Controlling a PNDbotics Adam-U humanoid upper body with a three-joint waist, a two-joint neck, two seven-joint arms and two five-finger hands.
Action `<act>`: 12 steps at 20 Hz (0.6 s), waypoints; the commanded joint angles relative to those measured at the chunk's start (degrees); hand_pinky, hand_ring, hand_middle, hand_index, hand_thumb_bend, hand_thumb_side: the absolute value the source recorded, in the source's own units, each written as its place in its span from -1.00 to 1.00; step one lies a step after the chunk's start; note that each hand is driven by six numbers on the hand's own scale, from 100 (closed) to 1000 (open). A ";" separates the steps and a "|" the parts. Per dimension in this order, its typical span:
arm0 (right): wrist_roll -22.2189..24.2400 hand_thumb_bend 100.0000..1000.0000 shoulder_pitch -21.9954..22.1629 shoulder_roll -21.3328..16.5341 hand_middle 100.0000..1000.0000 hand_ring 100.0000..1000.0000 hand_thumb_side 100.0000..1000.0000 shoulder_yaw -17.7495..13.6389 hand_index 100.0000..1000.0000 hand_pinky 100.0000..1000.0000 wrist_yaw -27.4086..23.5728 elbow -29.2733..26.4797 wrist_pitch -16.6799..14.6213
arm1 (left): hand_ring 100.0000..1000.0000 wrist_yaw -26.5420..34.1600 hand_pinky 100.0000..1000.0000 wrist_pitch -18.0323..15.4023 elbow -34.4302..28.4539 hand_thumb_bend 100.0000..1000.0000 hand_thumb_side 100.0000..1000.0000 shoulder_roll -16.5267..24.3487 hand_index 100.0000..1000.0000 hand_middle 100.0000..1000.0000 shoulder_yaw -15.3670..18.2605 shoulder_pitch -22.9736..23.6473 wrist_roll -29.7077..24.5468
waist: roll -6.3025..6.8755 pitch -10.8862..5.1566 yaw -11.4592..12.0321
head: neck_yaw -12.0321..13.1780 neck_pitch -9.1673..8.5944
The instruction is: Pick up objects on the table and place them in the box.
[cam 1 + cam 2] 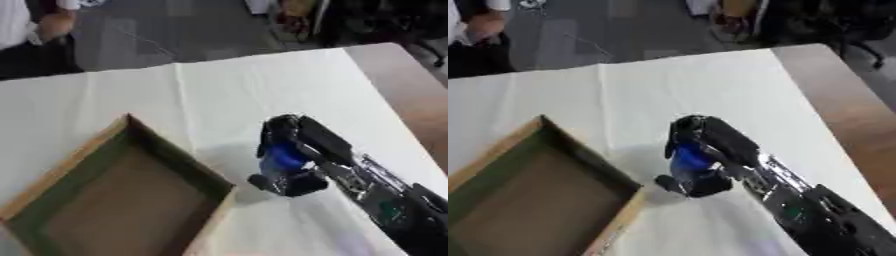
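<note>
My right hand (302, 145) reaches in from the lower right over the white tablecloth (262, 85). Its fingers and thumb curl round a blue object (282, 156), of which only a blue patch shows between them. The hand sits just right of the box's near right corner. The box (188, 167) is an open cardboard tray with tan rims and dark green inner walls, at the lower left; its brown floor looks bare. My left hand shows in neither view.
The white cloth covers most of the table; bare brown tabletop (411, 95) runs along the right edge. A person (35, 35) stands beyond the far left edge. Dark floor and furniture lie past the far side.
</note>
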 commanded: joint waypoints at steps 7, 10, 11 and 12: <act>2.71 -0.35 -0.18 -2.47 -1.00 -1.00 -0.94 -2.35 -0.96 -1.00 -5.13 -12.56 2.81 | 0.49 -0.12 0.09 -0.24 -0.83 -1.00 0.56 1.22 0.71 0.96 0.12 -0.19 -0.12 | -0.19 -1.50 -0.17 | 0.06 -0.68; 2.89 -0.36 -1.07 -2.64 -1.00 -1.00 -0.94 -2.22 -0.96 -1.00 -7.12 -15.08 2.27 | 0.50 -0.06 0.09 -0.22 -0.83 -1.00 0.56 1.24 0.71 0.96 0.09 -0.24 -0.13 | -0.24 -1.56 -0.10 | -0.05 -0.64; 2.84 -0.36 -1.47 -2.64 -1.00 -1.00 -0.94 -2.08 -0.96 -1.00 -7.93 -15.27 1.73 | 0.50 -0.04 0.09 -0.21 -0.83 -1.00 0.56 1.25 0.71 0.96 0.08 -0.26 -0.14 | -0.26 -1.56 -0.09 | -0.10 -0.64; 2.82 -0.36 -2.04 -2.58 -1.00 -1.00 -0.94 -1.82 -0.96 -1.00 -8.79 -15.36 1.13 | 0.50 -0.01 0.09 -0.19 -0.83 -1.00 0.56 1.24 0.71 0.96 0.05 -0.33 -0.17 | -0.29 -1.57 0.00 | -0.22 -0.66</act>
